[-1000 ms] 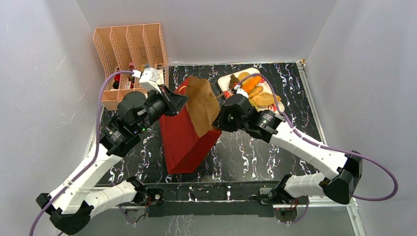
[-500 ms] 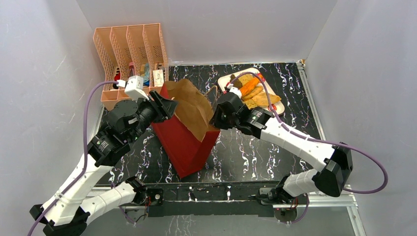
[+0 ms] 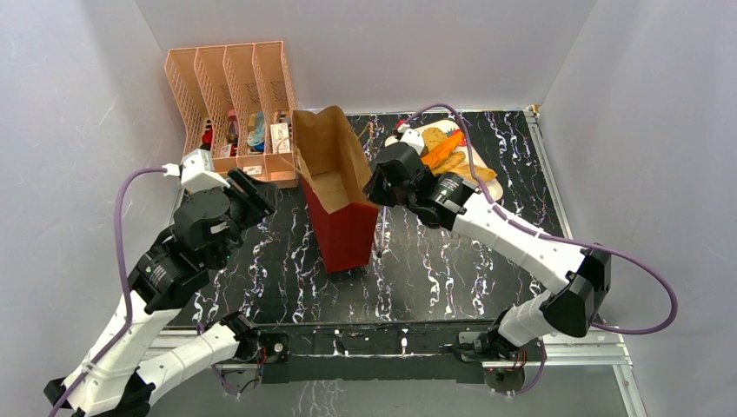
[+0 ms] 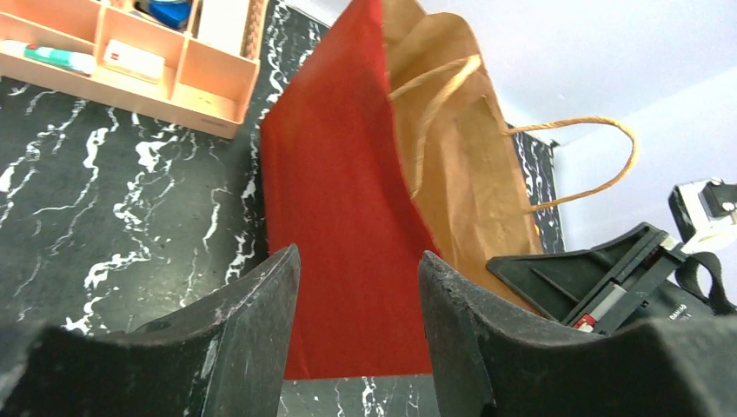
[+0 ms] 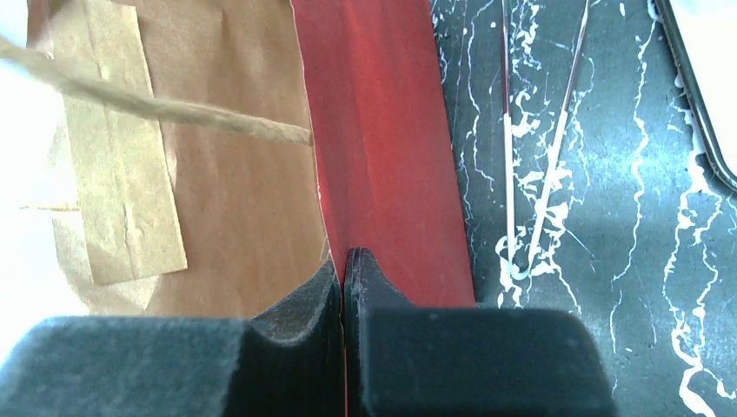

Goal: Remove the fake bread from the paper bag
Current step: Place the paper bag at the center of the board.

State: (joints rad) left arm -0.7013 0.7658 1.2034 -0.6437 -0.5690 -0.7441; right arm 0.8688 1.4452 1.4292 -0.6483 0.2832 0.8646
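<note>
Right wrist, end effector (image 5: pixel 346 257) clamping paper bag (image 5: pixel 382 130)

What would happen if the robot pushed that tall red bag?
The paper bag would probably tip easily: it stands tall on a narrow base. Its thin wall, pinched by the right gripper, would likely bend rather than stay stiff. It probably feels light, being paper.

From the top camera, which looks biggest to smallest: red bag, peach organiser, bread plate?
1. peach organiser and paper bag: too close to rank, because the tall bag stands nearer the camera.
2. plate: smallest, though partly hidden.
</note>
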